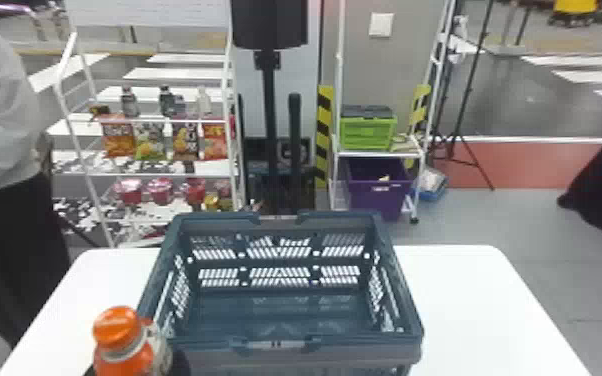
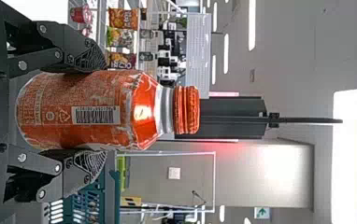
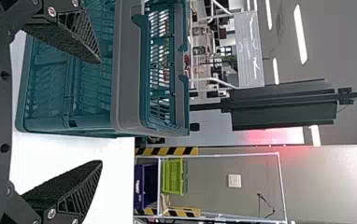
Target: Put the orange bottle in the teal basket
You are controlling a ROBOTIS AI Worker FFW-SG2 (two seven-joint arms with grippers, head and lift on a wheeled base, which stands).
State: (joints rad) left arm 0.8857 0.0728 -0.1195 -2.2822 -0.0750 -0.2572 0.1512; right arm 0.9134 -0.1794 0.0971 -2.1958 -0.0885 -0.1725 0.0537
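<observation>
In the head view my left gripper [image 1: 181, 362] is at the bottom left, holding the orange bottle [image 1: 117, 327] upright just outside the near left corner of the teal basket [image 1: 165, 250]. The left wrist view has the left gripper [image 2: 97, 110] shut on the orange bottle [image 2: 134, 109], one finger against each side and the orange cap free. Part of the teal basket [image 2: 112, 196] lies beyond. My right gripper [image 3: 100, 112] stands open with nothing between its fingers, in front of the teal basket [image 3: 130, 93]. The basket's inside looks bare in the head view.
The basket stands on a white table [image 1: 470, 300]. Behind are a snack rack [image 1: 147, 175] at left and another rack with a green crate [image 1: 367, 132] and a purple bin [image 1: 377, 192]. A black pole [image 1: 269, 125] rises between them.
</observation>
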